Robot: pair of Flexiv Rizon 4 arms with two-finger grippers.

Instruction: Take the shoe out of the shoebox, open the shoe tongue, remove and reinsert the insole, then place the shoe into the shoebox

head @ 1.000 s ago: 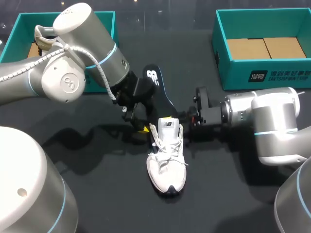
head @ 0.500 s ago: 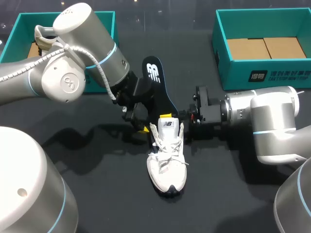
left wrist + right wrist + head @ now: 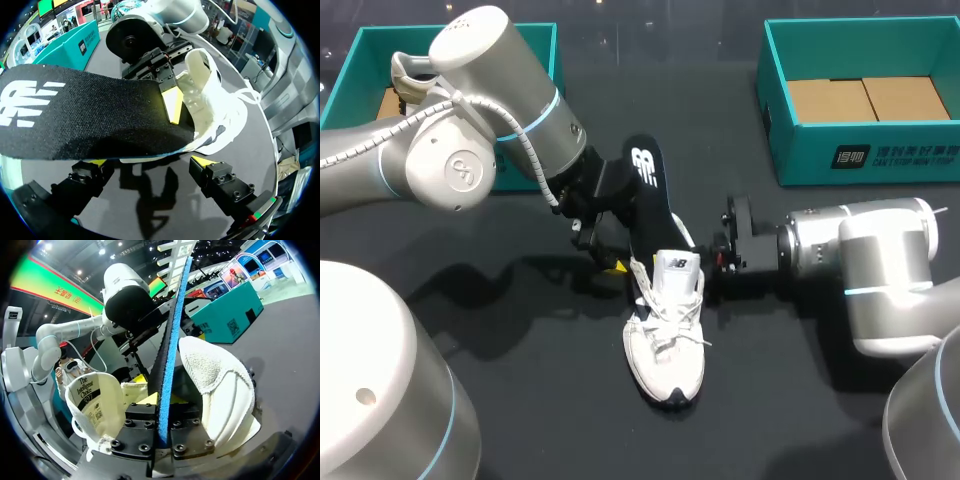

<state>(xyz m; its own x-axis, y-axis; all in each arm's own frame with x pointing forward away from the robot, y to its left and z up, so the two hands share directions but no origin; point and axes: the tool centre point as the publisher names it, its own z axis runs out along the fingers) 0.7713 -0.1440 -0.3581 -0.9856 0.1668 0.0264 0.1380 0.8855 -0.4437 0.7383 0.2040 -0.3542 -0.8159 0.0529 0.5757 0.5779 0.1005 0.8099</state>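
Insole tips down and the shoe swings with it!

My right arm [image 3: 840, 250] has dipped a little nearer to the table. Its right gripper [image 3: 162, 407], clamped on the long black fabric-topped insole [image 3: 650, 195], carried it up for a moment and has now brought it lower. The insole's free tip has dropped and shifted right, its lower end has pushed deeper behind the tongue, and the white lace-up sneaker [image 3: 665, 330] has turned, heel nudged to the right.
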